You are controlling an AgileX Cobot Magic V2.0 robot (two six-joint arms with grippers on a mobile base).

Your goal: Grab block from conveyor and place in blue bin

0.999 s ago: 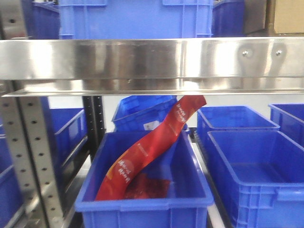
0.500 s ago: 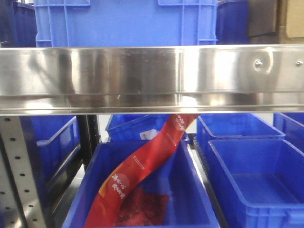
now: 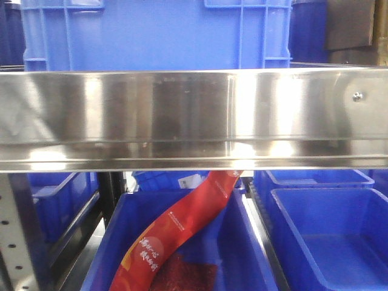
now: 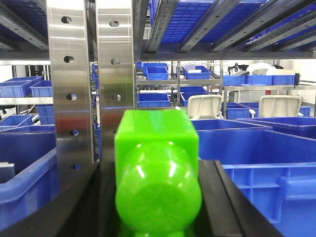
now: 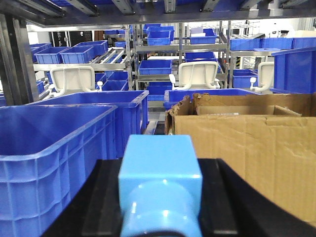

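Note:
In the left wrist view the bright green tip of my left gripper (image 4: 157,170) shows, holding no block. The light blue tip of my right gripper shows in the right wrist view, holding no block. Blue bins surround both: one to the right of the left gripper (image 4: 269,165), one to the left of the right gripper (image 5: 49,148). The conveyor is out of view.
A steel shelf rail (image 3: 194,118) crosses the front view, with a blue crate (image 3: 157,36) above it. Below are a bin (image 3: 251,239) holding a red bag (image 3: 176,233) and another bin (image 3: 327,242). A cardboard box (image 5: 247,143) stands right of the right gripper. Steel rack posts (image 4: 71,98) rise ahead.
In the front view the steel rail has slid lower and grown larger, and the bins below have dropped toward the bottom edge; the view has moved nearer the rack.

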